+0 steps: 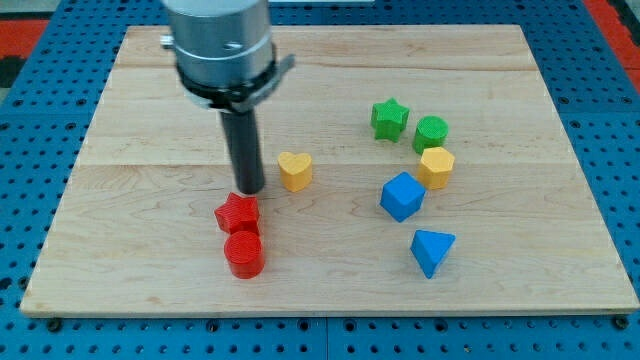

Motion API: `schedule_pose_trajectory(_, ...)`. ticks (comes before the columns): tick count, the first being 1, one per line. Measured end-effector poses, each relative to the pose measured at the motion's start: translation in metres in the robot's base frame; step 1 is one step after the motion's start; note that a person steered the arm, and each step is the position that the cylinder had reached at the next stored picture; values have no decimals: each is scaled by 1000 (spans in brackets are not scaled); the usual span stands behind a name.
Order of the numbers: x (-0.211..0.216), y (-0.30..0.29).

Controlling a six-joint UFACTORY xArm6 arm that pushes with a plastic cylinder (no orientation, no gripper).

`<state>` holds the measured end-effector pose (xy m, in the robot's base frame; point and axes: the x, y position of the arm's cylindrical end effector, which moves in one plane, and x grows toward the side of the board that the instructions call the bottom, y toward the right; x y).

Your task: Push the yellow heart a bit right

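Our rod tip beside a yellow heart on a wooden board.

Our tip (248,190) holds nothing, having no jaws; it rests on the board (140,250) just to the view's left of the yellow heart (294,171), a small glossy block with its lobes upward. Just below our tip sit a red star (237,213) and a red cylinder (244,254). No writing is legible. Beyond the heart, bare wood runs right toward a blue cube (402,196), yellow hexagon (436,166), green star (389,119), green cylinder (431,131) and blue triangle (432,251).

No readable text, labels, numbers or signs — blocks, board, arm housing all unmarked.
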<state>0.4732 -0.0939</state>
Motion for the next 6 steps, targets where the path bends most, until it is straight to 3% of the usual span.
schedule_pose_trajectory(2,-23,70)
schedule_pose_trajectory(3,-27,62)
schedule_pose_trajectory(5,-26,139)
schedule_pose_trajectory(6,-3,151)
